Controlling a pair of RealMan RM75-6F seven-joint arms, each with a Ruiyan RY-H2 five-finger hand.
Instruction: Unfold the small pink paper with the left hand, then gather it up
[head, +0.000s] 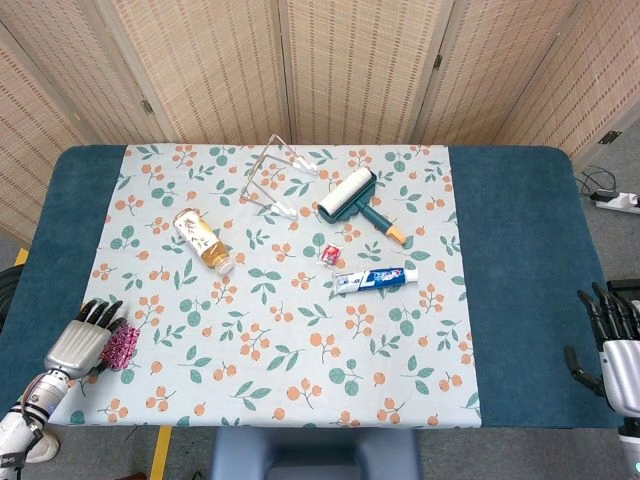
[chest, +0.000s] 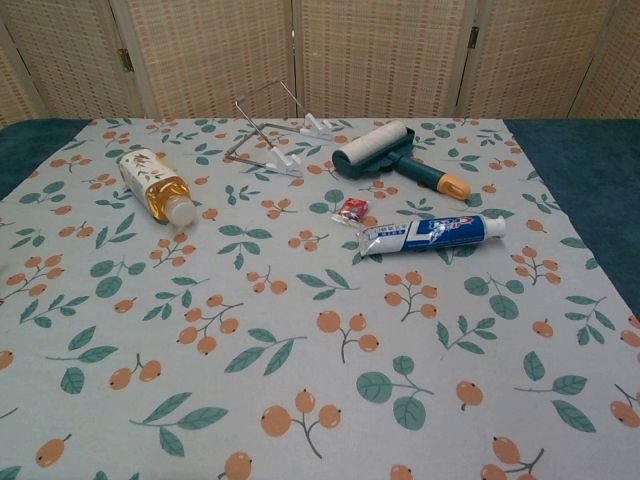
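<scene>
In the head view my left hand (head: 80, 338) sits at the table's front left, over the edge of the floral cloth (head: 290, 340). It grips the small pink paper (head: 120, 346), crumpled into a bunch against its fingers on the right side. My right hand (head: 612, 348) hangs off the table's right edge, fingers apart and holding nothing. The chest view shows neither hand nor the paper.
On the cloth lie a drink bottle (head: 203, 241), a clear wire stand (head: 275, 175), a lint roller (head: 355, 200), a small red packet (head: 331, 253) and a toothpaste tube (head: 375, 279). Blue table surface (head: 520, 280) flanks the cloth on both sides.
</scene>
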